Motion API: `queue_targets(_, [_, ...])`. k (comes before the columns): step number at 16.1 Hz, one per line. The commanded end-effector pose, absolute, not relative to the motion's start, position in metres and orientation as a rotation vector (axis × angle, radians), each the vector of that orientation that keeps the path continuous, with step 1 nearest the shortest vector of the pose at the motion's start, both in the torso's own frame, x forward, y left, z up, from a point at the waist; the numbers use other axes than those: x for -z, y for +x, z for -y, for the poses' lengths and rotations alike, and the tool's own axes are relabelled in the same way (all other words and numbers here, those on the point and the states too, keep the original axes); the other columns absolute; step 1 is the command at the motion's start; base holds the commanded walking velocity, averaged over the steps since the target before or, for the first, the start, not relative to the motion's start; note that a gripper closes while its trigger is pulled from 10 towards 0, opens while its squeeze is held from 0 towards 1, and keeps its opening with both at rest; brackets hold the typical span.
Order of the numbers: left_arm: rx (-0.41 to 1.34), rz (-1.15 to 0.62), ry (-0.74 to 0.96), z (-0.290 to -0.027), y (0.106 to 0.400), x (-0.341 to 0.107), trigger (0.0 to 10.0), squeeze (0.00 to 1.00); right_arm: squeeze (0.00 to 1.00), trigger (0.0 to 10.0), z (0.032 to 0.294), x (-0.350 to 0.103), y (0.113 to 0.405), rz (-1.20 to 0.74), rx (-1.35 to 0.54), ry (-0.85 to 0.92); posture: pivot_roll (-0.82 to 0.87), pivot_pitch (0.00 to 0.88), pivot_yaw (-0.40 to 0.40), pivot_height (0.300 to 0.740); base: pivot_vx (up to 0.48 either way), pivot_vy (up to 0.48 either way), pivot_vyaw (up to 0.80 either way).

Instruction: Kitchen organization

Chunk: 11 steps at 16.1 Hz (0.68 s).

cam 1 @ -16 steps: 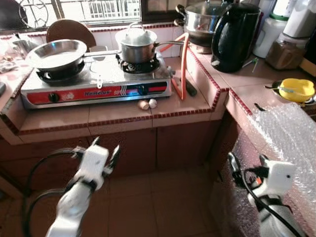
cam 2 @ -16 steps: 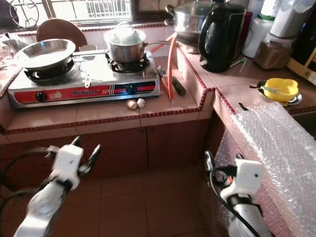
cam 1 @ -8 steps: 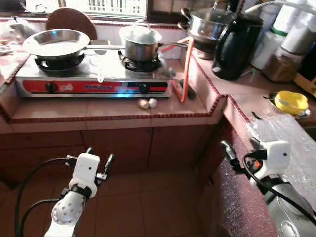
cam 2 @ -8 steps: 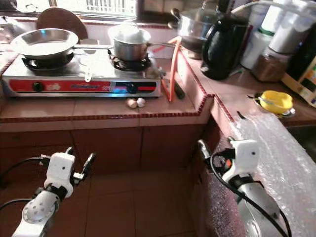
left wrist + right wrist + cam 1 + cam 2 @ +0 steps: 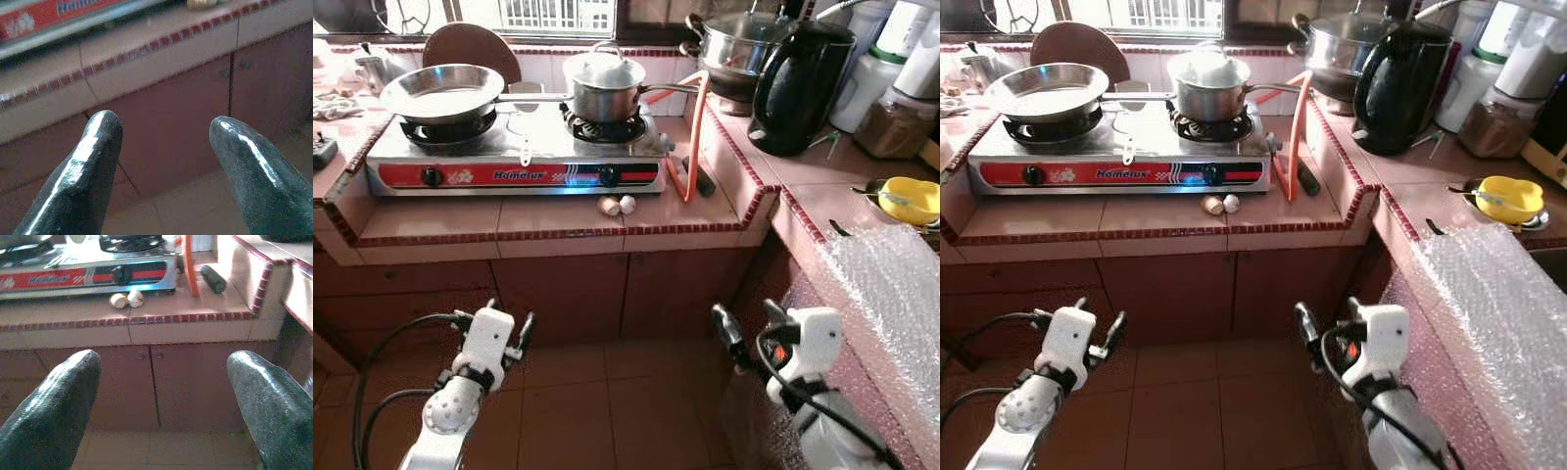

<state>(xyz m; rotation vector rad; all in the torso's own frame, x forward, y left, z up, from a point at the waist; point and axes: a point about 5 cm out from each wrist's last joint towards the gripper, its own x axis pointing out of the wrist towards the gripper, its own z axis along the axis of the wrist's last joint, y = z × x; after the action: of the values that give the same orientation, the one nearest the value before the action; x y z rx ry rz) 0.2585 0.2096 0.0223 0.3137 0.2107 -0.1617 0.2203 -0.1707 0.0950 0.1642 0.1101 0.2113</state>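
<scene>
A two-burner stove point(image 5: 514, 162) sits on the tiled counter point(image 5: 548, 220). On the stove's one burner rests a pan point(image 5: 440, 90), on the other a lidded pot point(image 5: 604, 86). Two garlic bulbs point(image 5: 617, 205) lie just in front of the stove, an orange hose point(image 5: 693, 127) beside it. A black kettle point(image 5: 800, 86) stands further along from the stove, with a yellow bowl point(image 5: 908, 198) and bubble wrap point(image 5: 891, 294) beyond. Both grippers hang below the stove, before the cabinet doors point(image 5: 558, 294): left gripper point(image 5: 507, 320) released, fingers spread; right gripper point(image 5: 744, 328) likewise released, holding nothing.
</scene>
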Motion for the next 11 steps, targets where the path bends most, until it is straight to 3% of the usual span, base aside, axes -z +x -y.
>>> queue_targets(1, [0.149, -0.243, 0.322, -0.216, 0.253, -0.013, 10.0, 0.00, 0.00, 10.0, 0.176, -0.095, 0.218, -0.090, -0.168, 0.172, 0.23, 0.000, -0.034, 0.740, 0.000, 0.000, 0.00])
queue_targets(3, [0.144, -0.256, 0.321, -0.218, 0.251, -0.008, 10.0, 0.00, 0.00, 10.0, 0.178, -0.094, 0.218, -0.087, -0.153, 0.171, 0.23, 0.000, -0.037, 0.740, 0.000, 0.000, 0.00])
queue_targets(6, [0.148, -0.134, 0.299, -0.207, 0.247, -0.023, 10.0, 0.00, 0.00, 10.0, 0.189, -0.092, 0.226, -0.055, -0.026, 0.139, 0.20, 0.000, -0.087, 0.740, 0.000, 0.000, 0.00])
queue_targets(9, [0.178, 0.051, 0.276, -0.163, 0.258, -0.058, 10.0, 0.00, 0.00, 10.0, 0.189, -0.097, 0.229, -0.031, -0.016, 0.128, 0.20, 0.000, -0.104, 0.740, 0.000, 0.000, 0.00])
queue_targets(11, [0.174, 0.100, 0.227, -0.146, 0.259, -0.077, 10.0, 0.00, 0.00, 10.0, 0.194, -0.099, 0.234, -0.027, -0.022, 0.120, 0.23, 0.000, -0.127, 0.740, 0.000, 0.000, 0.00])
